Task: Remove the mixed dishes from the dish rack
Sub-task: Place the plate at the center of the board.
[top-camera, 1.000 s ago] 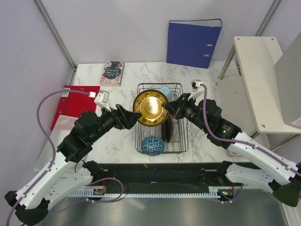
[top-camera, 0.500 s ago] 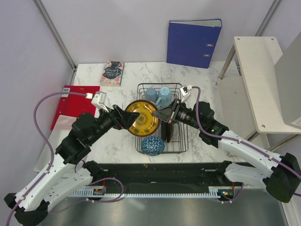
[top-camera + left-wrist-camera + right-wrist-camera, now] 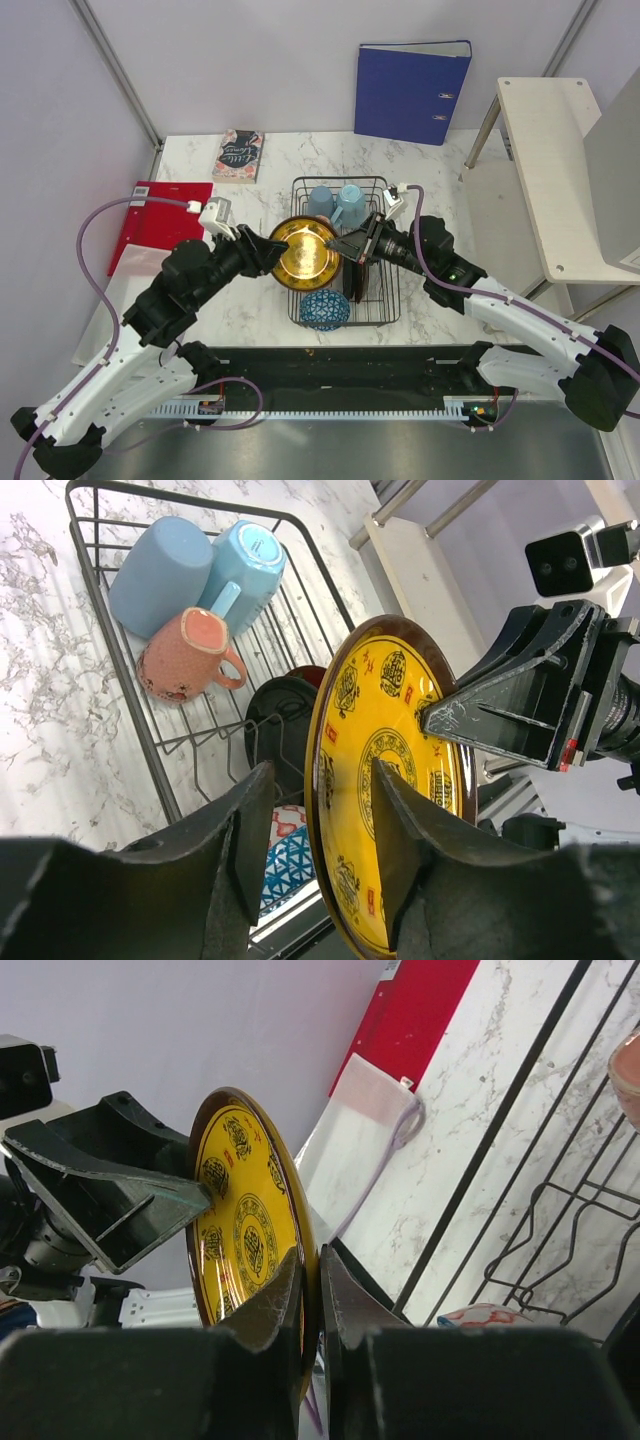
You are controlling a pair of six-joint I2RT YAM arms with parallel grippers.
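The small yellow-and-red plate (image 3: 305, 252) hangs tilted, face up, over the left side of the dish rack (image 3: 394, 292). My right gripper (image 3: 345, 247) is shut on its right rim (image 3: 310, 1270). My left gripper (image 3: 268, 252) straddles the opposite rim, open, with a gap still showing behind the plate (image 3: 322, 780). In the rack lie two blue mugs (image 3: 160, 575), a salmon-orange cup (image 3: 185, 660), the black shallow dish (image 3: 280, 715) and the blue net-patterned bowl (image 3: 325, 308).
A book (image 3: 239, 155) lies at the back left of the marble table. A red folder (image 3: 155, 220) sits at the left edge and a blue binder (image 3: 410, 90) stands against the back wall. A white side table (image 3: 545, 170) is on the right.
The right gripper carried the plate down and left, uncovering the mugs. The left jaws narrowed from wide open to close around the plate's left rim.
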